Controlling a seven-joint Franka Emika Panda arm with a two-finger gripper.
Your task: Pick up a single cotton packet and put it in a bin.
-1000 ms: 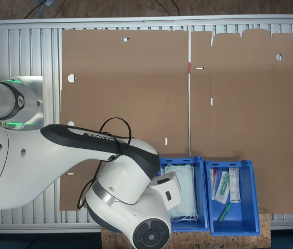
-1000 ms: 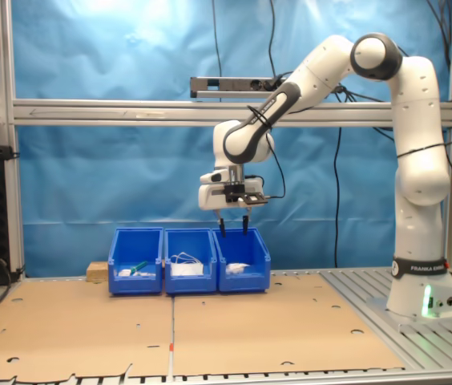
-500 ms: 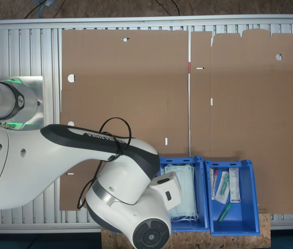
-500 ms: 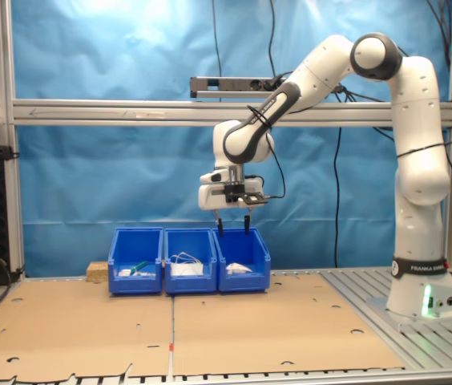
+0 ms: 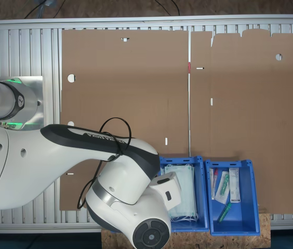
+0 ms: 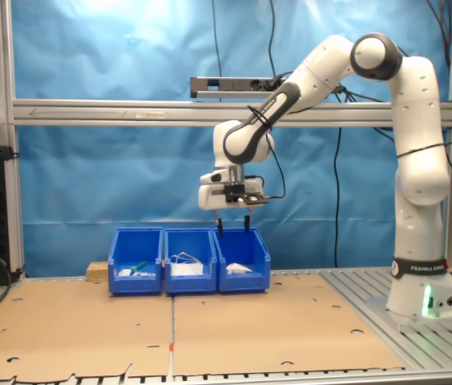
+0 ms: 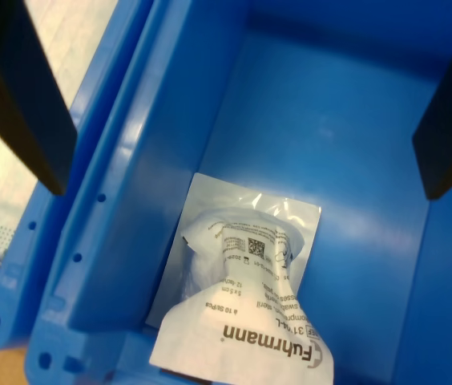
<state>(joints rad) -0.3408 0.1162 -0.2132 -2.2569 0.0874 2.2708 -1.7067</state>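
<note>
Blue bins stand in a row of three in the second exterior view; the bin (image 6: 243,261) at the second exterior view's right end is the landmark. Directly above it hangs the gripper (image 6: 233,224), jaws spread wide and empty. Inside that bin (image 7: 330,120), on its floor, lies the cotton packet (image 7: 242,273).

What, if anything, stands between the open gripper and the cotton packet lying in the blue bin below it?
Nothing visible. The gripper hangs open over the bin, and the cotton packet lies uncovered on its floor.
</note>
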